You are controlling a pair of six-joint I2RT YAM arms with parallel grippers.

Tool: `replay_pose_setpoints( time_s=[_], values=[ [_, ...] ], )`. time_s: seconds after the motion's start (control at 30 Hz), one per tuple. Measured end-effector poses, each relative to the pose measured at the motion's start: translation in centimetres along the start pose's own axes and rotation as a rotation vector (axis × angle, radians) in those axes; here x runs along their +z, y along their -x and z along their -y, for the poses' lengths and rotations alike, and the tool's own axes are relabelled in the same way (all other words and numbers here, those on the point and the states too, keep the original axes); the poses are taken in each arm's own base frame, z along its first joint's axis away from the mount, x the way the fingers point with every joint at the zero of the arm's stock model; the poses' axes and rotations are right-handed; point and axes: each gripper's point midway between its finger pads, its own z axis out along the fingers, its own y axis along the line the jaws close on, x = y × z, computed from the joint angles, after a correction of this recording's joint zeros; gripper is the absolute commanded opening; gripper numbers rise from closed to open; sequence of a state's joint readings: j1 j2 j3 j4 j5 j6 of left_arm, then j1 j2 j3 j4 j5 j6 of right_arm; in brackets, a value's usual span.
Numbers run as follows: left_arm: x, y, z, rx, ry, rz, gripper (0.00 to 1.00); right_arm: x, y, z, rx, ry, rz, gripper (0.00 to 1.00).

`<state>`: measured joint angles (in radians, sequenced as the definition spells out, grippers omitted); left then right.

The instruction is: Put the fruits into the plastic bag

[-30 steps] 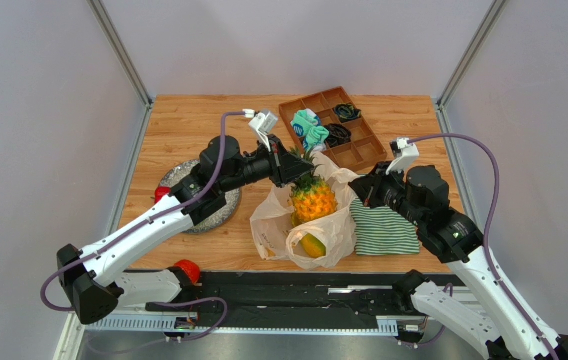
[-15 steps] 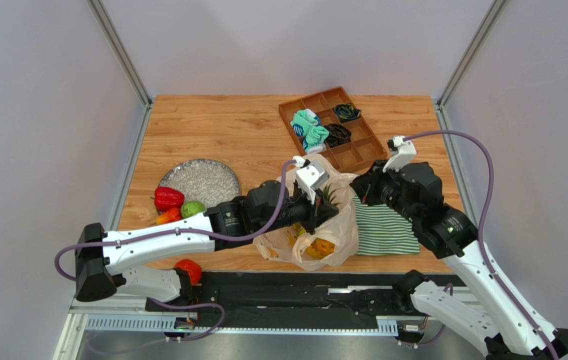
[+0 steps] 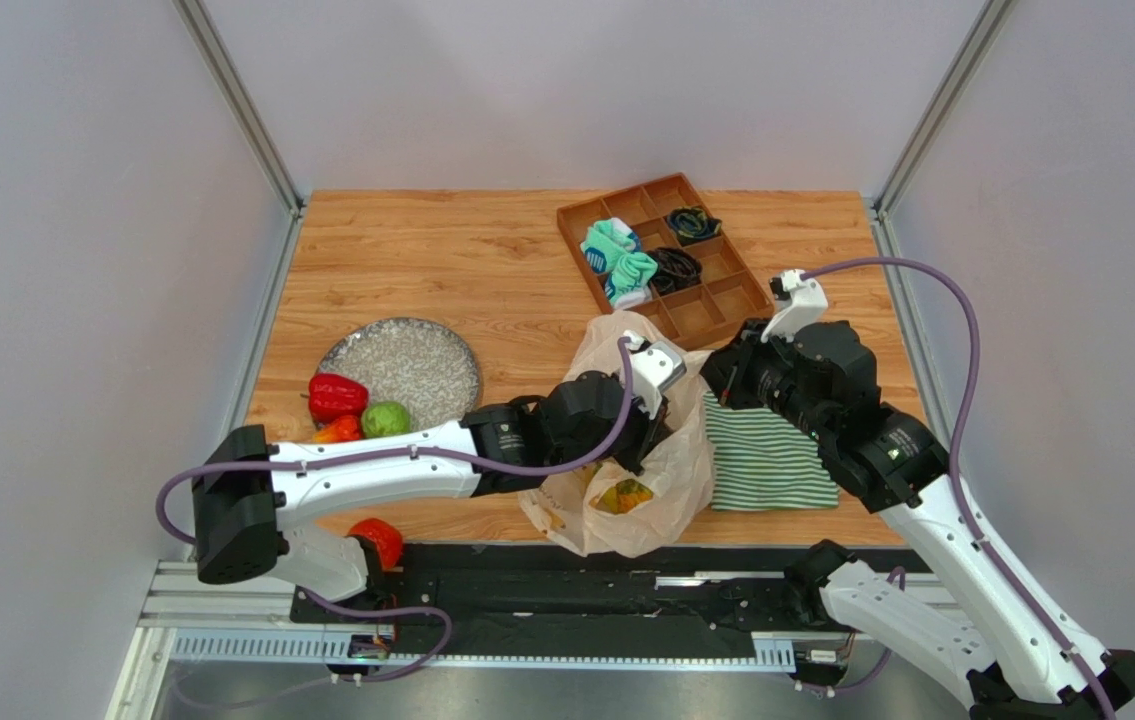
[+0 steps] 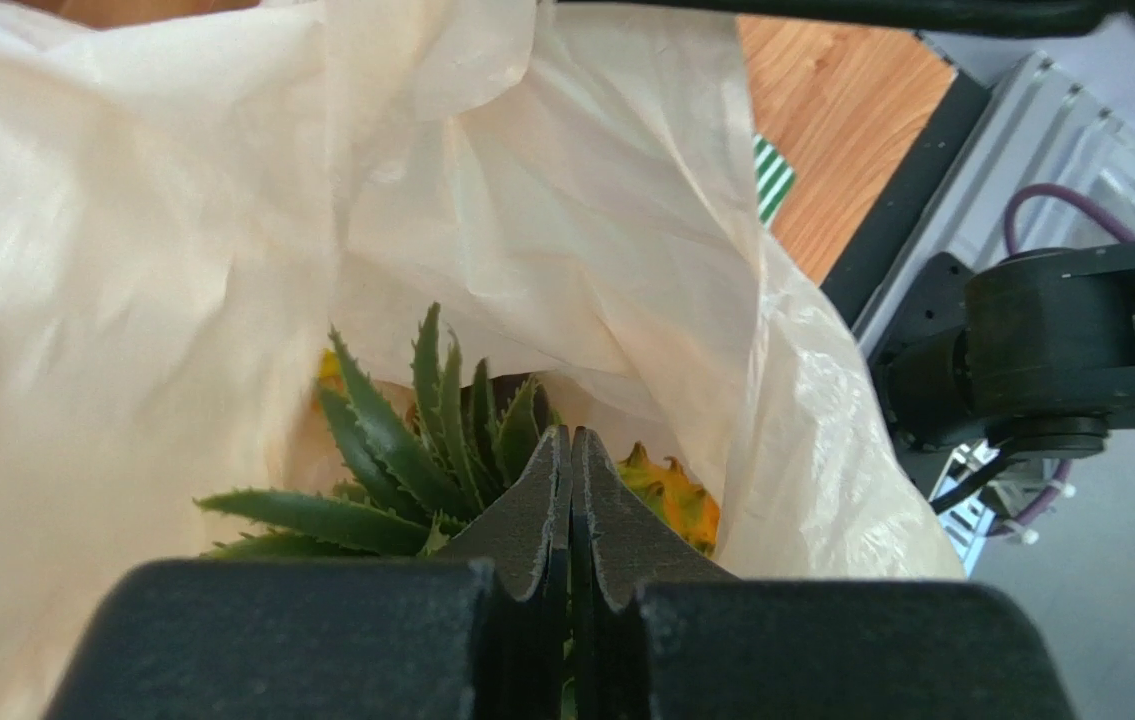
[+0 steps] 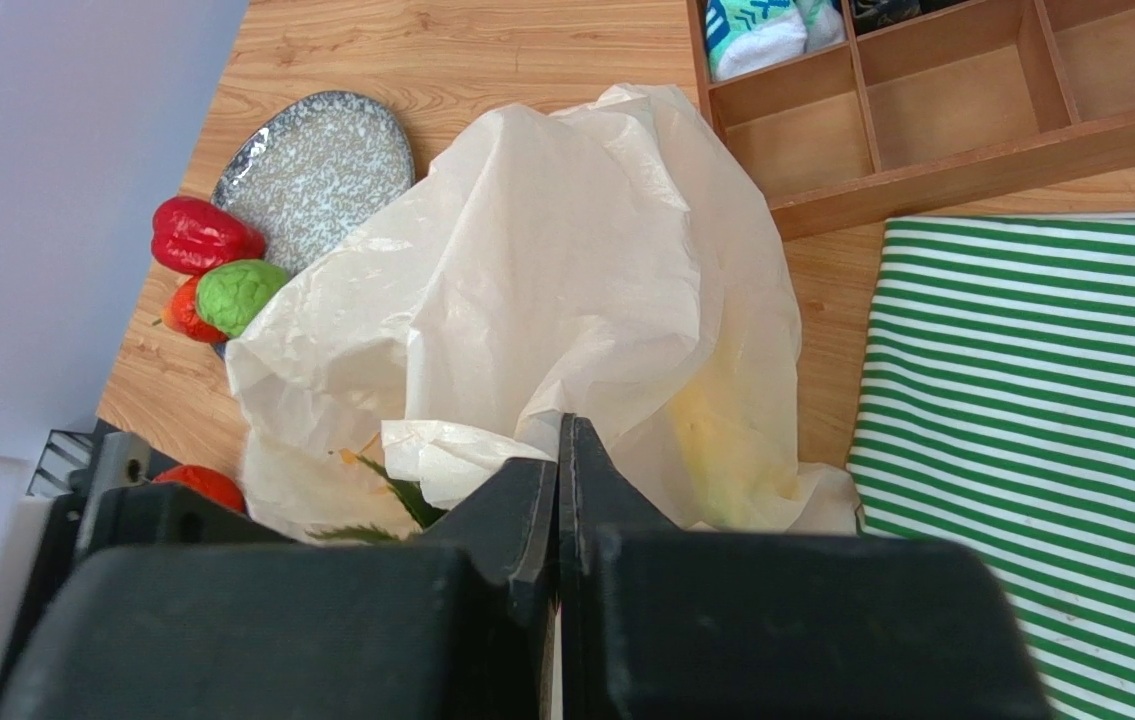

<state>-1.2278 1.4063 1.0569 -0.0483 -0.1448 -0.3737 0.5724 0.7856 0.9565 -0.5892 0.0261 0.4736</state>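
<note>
white-and-black left arm (image 3: 378, 468): lying low, stretched from near-left base rightward to centre | black left hand (image 4: 570, 450): fingers pressed flat together | white-and-black right arm (image 3: 964, 555): rising from near-right base, forearm reaching left | black right hand (image 5: 560, 435): fingers closed, tips meeting

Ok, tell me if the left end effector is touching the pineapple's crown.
Cannot tell. In the left wrist view the shut left end effector overlaps the pineapple's crown, hiding any contact; the top view hides both.
</note>
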Motion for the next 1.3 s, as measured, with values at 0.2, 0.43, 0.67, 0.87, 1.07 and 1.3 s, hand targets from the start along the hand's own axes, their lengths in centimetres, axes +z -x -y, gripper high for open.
replay_pose_setpoints(
  time_s=[0.2,0.43,0.67,0.87,1.07,1.3],
  values=[
    [1.0,-0.8,-0.5,0.004,0.039,-0.046,0.55,0.0,0.0,0.0,0.005,0.000,0.001,0.00],
    [0.9,0.1,-0.4,0.002,0.037,-0.031,0.83,0.0,0.1,0.0,0.005,-0.004,0.003,0.00],
    [-0.6,1.4,-0.8,0.006,0.049,-0.006,0.91,0.0,0.1,0.1,0.008,-0.008,0.004,0.00],
    [-3.6,4.4,-1.3,0.009,0.048,0.090,0.92,0.1,0.0,0.2,0.008,-0.012,0.001,0.00],
    [-7.0,6.8,-3.4,-0.012,0.081,0.197,0.91,0.2,0.0,0.2,0.009,-0.012,0.001,0.00],
    [-9.5,5.0,-6.8,-0.043,0.205,0.183,0.93,0.2,0.0,0.2,0.009,-0.012,0.001,0.00]
  ],
)
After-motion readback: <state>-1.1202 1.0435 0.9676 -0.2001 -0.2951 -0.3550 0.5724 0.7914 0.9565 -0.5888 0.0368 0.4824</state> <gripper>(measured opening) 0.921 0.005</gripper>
